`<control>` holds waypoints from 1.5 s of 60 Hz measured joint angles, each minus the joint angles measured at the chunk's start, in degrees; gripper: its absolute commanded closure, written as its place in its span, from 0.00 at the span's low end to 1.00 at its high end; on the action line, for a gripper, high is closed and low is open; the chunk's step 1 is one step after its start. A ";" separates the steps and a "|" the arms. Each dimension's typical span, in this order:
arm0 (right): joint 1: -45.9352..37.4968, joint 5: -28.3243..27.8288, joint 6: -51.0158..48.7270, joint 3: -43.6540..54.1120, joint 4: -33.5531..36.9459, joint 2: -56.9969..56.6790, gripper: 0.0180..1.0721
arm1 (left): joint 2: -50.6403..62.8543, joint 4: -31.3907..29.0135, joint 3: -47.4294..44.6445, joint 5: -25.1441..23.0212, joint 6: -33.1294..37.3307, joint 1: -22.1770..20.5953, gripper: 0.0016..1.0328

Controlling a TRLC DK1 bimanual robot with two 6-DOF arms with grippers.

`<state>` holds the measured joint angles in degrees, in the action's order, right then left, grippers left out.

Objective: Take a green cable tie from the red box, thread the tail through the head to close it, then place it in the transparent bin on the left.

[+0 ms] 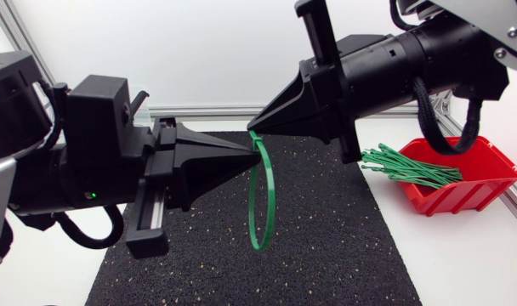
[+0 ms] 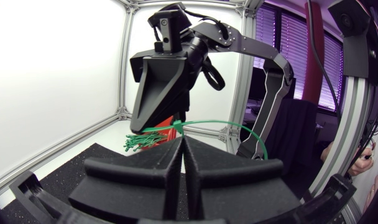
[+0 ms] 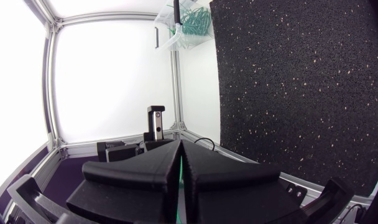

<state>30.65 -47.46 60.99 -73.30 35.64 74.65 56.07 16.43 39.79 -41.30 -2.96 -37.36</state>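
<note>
Two grippers meet nose to nose just above the centre of the frame. The green cable tie curves into a loop that hangs from their tips down towards the black mat.

There's plenty of room underneath: the whole lower half of the mat lies open, and so does the stretch right of the loop out to the mat's right edge. Past that edge, on the white table, the red box sits at the middle right. Its spare ties fan out over the near rim towards the mat. The left arm's bulk crowds the mat's upper left.

The left arm comes in from the left edge, lying almost level with its wedge pointing right. The left gripper has its fingers pressed tight together, pinching the top of the loop. The right arm slants down from the upper right. The right gripper is clamped on the tie just above the left one's tip, and its wrist view shows a green sliver between the closed fingers.

In that same view, far ahead of the gripper and beside the mat's edge, the transparent bin holds green ties.
</note>
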 measured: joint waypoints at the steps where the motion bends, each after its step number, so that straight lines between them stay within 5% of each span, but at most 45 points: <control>1: -0.02 0.09 -0.02 0.02 -0.09 0.20 0.94 | -0.13 -0.07 0.00 -0.04 0.00 -0.07 0.97; 16: 0.46 2.10 -0.59 0.66 -1.11 0.96 0.91 | -0.20 -0.50 0.00 -1.53 0.02 0.17 0.97; 23: 0.74 3.13 -1.33 -0.11 0.57 0.02 0.48 | 2.84 -1.25 1.66 -3.69 -1.27 2.86 0.97; 35: 0.63 5.68 -8.87 -4.09 9.09 0.04 0.09 | 10.86 -9.88 9.62 -1.62 -3.04 9.97 0.97; 43: 0.77 15.91 -15.15 -5.16 13.25 2.38 0.07 | 13.27 -17.81 14.01 4.87 -2.69 11.89 0.97; 53: 1.14 30.86 -22.88 -5.27 17.14 8.17 0.06 | 16.24 -25.70 19.50 19.30 1.57 14.78 0.97; 62: 1.11 42.07 -28.09 -5.95 18.03 10.03 0.06 | 19.96 -27.78 26.03 27.02 5.01 23.17 0.97; 76: -1.36 46.31 -32.33 -6.25 17.94 9.94 0.06 | 27.15 -24.83 37.29 32.41 10.19 40.65 0.97; 90: -1.68 47.87 -33.20 -6.10 16.87 7.28 0.06 | 34.34 -18.80 43.67 37.55 13.57 48.81 0.97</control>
<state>28.97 0.40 27.79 -79.40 52.51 81.93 90.41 -2.37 83.46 -3.75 10.61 11.44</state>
